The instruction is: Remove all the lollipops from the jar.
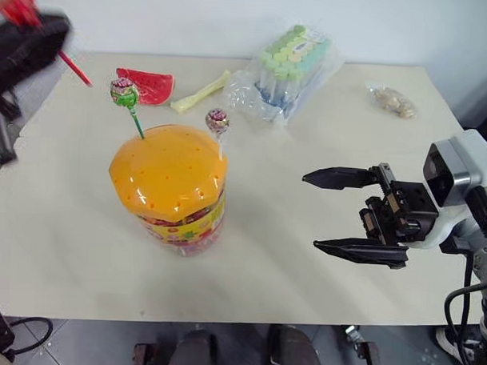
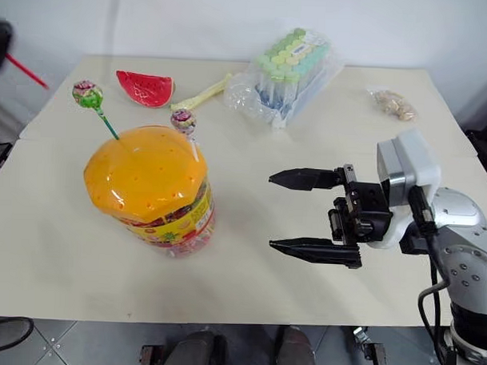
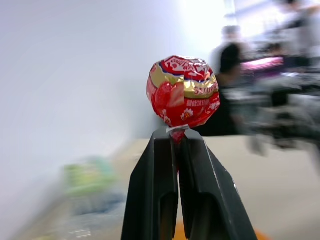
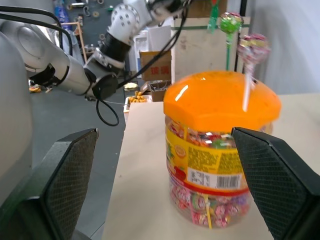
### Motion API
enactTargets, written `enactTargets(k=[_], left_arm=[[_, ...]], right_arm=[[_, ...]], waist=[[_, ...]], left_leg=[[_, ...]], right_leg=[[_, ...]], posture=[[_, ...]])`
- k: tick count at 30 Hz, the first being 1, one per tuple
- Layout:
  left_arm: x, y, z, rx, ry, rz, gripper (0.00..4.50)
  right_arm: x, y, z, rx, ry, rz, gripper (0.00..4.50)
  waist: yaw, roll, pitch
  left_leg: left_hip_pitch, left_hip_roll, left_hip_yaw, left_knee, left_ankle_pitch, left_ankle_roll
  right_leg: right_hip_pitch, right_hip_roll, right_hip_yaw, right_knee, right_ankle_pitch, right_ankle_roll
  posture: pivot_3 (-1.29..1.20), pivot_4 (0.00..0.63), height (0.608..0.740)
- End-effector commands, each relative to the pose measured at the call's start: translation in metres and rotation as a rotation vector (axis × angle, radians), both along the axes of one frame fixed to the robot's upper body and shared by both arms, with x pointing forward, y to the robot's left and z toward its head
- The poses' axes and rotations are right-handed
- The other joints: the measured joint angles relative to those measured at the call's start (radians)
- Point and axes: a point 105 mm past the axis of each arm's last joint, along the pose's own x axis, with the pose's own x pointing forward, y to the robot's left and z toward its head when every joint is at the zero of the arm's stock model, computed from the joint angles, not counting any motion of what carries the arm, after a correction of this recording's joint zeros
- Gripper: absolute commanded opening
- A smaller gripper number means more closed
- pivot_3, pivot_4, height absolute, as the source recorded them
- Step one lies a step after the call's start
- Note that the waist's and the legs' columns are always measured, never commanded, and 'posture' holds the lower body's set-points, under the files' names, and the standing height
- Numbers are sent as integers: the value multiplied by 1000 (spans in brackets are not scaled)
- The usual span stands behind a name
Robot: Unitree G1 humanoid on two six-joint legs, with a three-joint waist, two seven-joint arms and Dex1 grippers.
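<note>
Two lollipops in lid: a green-stick lollipop (image 1: 123,93) and a white-stick lollipop (image 1: 218,121) stand in the holes of the jar (image 1: 173,190), wrapped heads well above the dome.
Left gripper (image 3: 176,142): raised at the far left above the table's edge, its smooth black fingers pinched together on the red lollipop (image 3: 183,91) just under the head.
Red lollipop: round head in glossy, crinkled red and gold foil; its thin red stick slants down toward the table (image 1: 325,137), well apart from the jar.
Jar: clear plastic tub, domed glossy orange lid dotted with small holes, yellow-red label band, wrapped sweets packed inside; upright on the table, left of centre.
Behind the jar: a red watermelon-slice shape (image 1: 147,85), a pale yellow elongated piece (image 1: 200,93), a clear bag of green-capped tubes (image 1: 289,68).
Far right corner: a small clear packet (image 1: 393,100) of something brownish.
Right gripper (image 1: 346,214): to the right of the jar and apart from it, pointing at its side; tapered black fingers with cross-hatched pads spread wide, holding nothing.
</note>
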Motion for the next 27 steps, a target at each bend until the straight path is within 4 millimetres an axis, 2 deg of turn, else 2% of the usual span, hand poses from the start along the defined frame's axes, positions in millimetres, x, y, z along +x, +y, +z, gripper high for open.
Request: enactTargets(k=[1, 4, 7, 11, 13, 15, 18, 22, 27], left_arm=[[2, 22, 5, -50, 35, 172, 37], [15, 44, -6, -109, 169, 333, 37], [27, 63, -37, -107, 363, 477, 37], [32, 90, -106, -16, 769, 701, 37], [26, 107, -161, 73, 1040, 844, 37], [19, 116, -187, 101, 1176, 913, 37], [15, 129, -200, 124, 1247, 1000, 37], [14, 146, -205, 115, 1297, 1091, 37], [19, 153, -207, 70, 1354, 1128, 37]], right_arm=[[-1, 0, 6, 5, -40, 16, 4500], [1, 0, 4, -1, -38, 21, 4500], [2, 1, 3, -2, -36, 25, 4500], [3, 2, 2, -4, -34, 31, 4500], [4, 2, 1, -4, -35, 30, 4500], [4, 3, 0, -5, -36, 30, 4500], [4, 3, -2, -7, -32, 29, 4500], [3, 2, -5, -14, -27, 32, 4500], [4, 4, -5, -3, -30, 33, 4500]], waist=[[1, 0, 0], [3, -1, 0], [4, -1, 1], [2, -1, 1], [2, -1, 1], [2, -1, 1], [6, -6, 2], [9, -6, 2], [8, -6, 2]], left_leg=[[0, 0, 0, 0, 0, 0], [0, 0, 0, 0, 0, 0], [0, 0, 0, 0, 0, 0], [-1, 0, 0, 0, 0, 0], [-1, 0, 0, 0, 0, 0], [-1, 0, 2, -2, 0, -1], [-4, 0, 3, -2, 0, -1], [-5, 0, 5, -2, 0, -2], [-5, 0, 7, -2, 0, -2]], right_leg=[[0, 0, 0, 0, 0, 0], [0, 0, 0, 0, 0, 0], [0, 0, 0, 0, 0, 0], [-1, 0, 1, 0, 0, 0], [-2, 0, 1, 0, 0, 0], [-4, 0, 3, 1, 0, 0], [-9, 0, 3, 4, 0, -1], [-12, 0, 5, 5, 0, -1], [-13, 0, 7, 6, 0, -1]], posture=[[0, 150, 740], [0, 150, 740], [0, 150, 740], [0, 150, 740], [0, 150, 740], [0, 150, 740], [0, 150, 740], [0, 150, 740], [0, 150, 740]])
